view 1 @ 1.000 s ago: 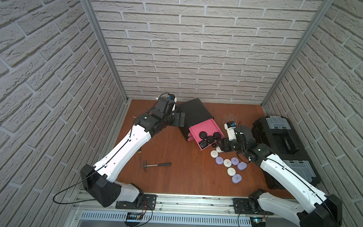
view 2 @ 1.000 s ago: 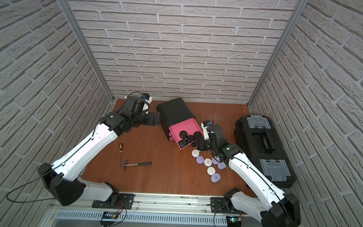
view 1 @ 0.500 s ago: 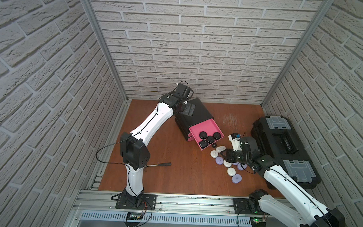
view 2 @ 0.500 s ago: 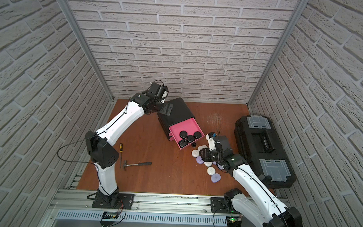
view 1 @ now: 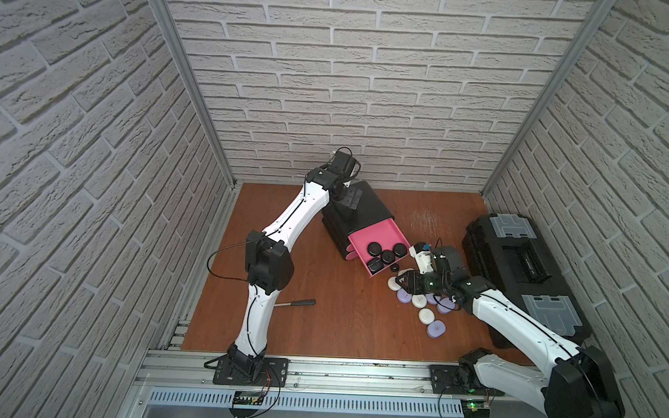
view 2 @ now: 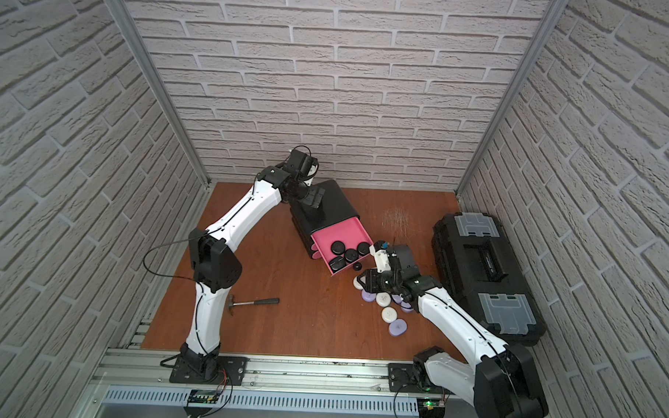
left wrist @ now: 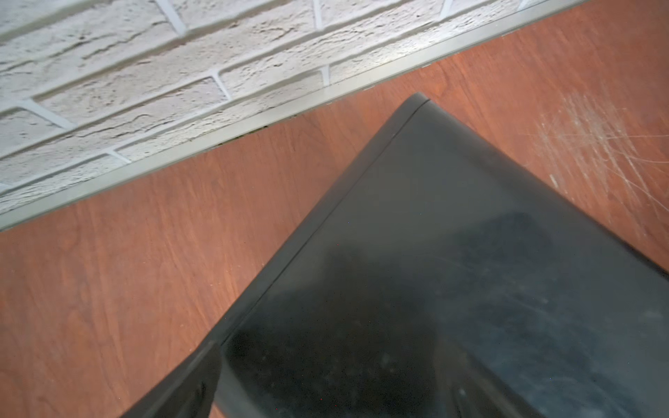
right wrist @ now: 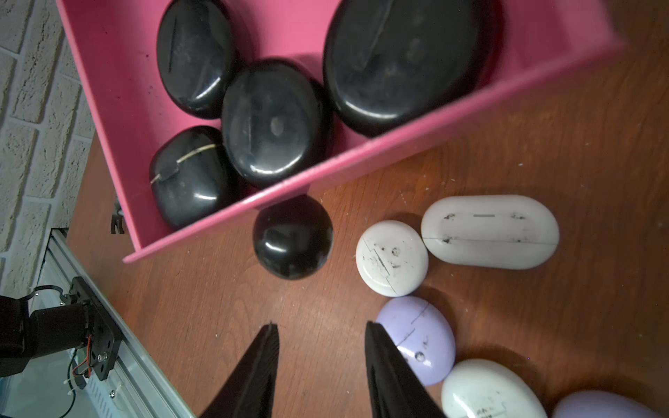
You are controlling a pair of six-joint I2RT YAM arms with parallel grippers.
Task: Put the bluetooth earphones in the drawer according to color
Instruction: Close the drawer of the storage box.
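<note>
The brown table (view 1: 321, 332) carries everything. At its right edge lies the long black toolbox (view 1: 522, 262), lid shut. Near the back wall stands the black cabinet (view 1: 363, 211), set at an angle, and its top pink drawer (view 1: 378, 230) is pulled well out toward the front right. The hammer (view 2: 253, 302) lies beside a screwdriver on the left half of the table, well apart from the rest.

The left gripper (view 1: 348, 198) rests over the cabinet's rear top; its jaws are wide apart. The right gripper (right wrist: 320, 362) hangs low just in front of the open drawer, jaws apart with only bare wood between them; one finger (right wrist: 383, 369) overlaps a lavender case (right wrist: 420, 340).

Four black cases (right wrist: 271, 123) sit packed in the front of the open drawer. The white and lavender cases (view 1: 425, 316) lie clustered on the table just beside the drawer's front corner, several touching. The drawer's round black knob (right wrist: 292, 237) points at them
</note>
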